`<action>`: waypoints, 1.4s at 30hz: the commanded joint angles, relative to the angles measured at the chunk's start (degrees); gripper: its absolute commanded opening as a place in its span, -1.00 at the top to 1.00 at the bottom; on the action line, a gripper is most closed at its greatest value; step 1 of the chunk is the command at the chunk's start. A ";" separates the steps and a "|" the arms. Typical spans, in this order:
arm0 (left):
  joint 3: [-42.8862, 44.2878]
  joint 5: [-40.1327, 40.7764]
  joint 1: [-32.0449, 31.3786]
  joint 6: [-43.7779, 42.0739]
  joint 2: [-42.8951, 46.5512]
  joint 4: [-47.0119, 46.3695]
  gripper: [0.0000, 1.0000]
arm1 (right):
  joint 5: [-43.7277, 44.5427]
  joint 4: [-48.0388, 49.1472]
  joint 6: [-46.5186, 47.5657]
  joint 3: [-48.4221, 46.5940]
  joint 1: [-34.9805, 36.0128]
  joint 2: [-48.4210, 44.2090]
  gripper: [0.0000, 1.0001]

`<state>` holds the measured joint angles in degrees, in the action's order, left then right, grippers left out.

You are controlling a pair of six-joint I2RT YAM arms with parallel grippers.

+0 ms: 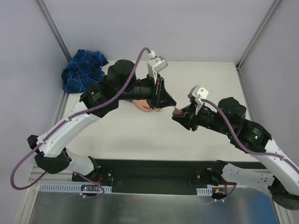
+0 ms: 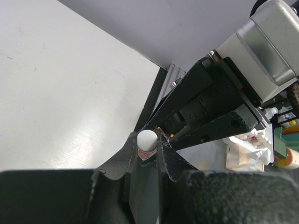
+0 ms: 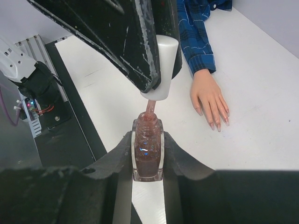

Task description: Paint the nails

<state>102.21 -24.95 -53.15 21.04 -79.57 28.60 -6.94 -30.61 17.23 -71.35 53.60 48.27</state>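
The clear polish bottle [image 3: 147,149], full of dark red glitter polish, stands upright in my right gripper [image 3: 147,140], whose jaws are shut on its sides. Just above it, my left gripper [image 2: 147,140] is shut on the white cap [image 3: 163,65]. The brush stem [image 3: 150,106] still reaches down into the bottle's neck. In the top view the two grippers meet over the table's middle, left [image 1: 164,103] and right [image 1: 177,113]. The pale fake hand [image 3: 208,95] lies flat, palm down, beside them. Its nails [image 3: 219,122] point to the right, and the blue plaid sleeve [image 3: 196,32] runs back from it.
The plaid sleeve ends in a bunched heap of blue cloth [image 1: 84,70] at the back left corner. A black strip [image 1: 154,170] runs along the near table edge between the arm bases. Grey walls close in the table on three sides.
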 commanded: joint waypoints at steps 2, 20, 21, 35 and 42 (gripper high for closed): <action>0.53 1.75 0.85 0.06 1.70 -1.26 1.00 | -1.76 3.72 0.34 -0.45 -0.08 -1.25 1.00; -4.91 7.89 3.48 0.84 6.00 -3.10 1.00 | 0.25 4.33 -0.62 1.82 -0.17 -3.09 1.00; -6.14 8.33 3.92 1.11 6.61 -3.72 1.00 | 1.91 4.68 -0.80 2.18 -0.08 -3.70 1.00; -46.74 7.11 19.48 9.28 10.49 -36.48 1.00 | 21.61 6.18 -5.46 13.34 -0.17 -12.23 1.00; -51.94 7.72 23.61 9.81 3.03 -48.64 1.00 | 27.06 7.67 -4.05 15.54 -0.78 -11.98 1.00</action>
<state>49.82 -17.43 -30.89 29.47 -73.89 -7.05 14.68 -27.18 12.97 -55.48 53.58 36.16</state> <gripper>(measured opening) 0.114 0.276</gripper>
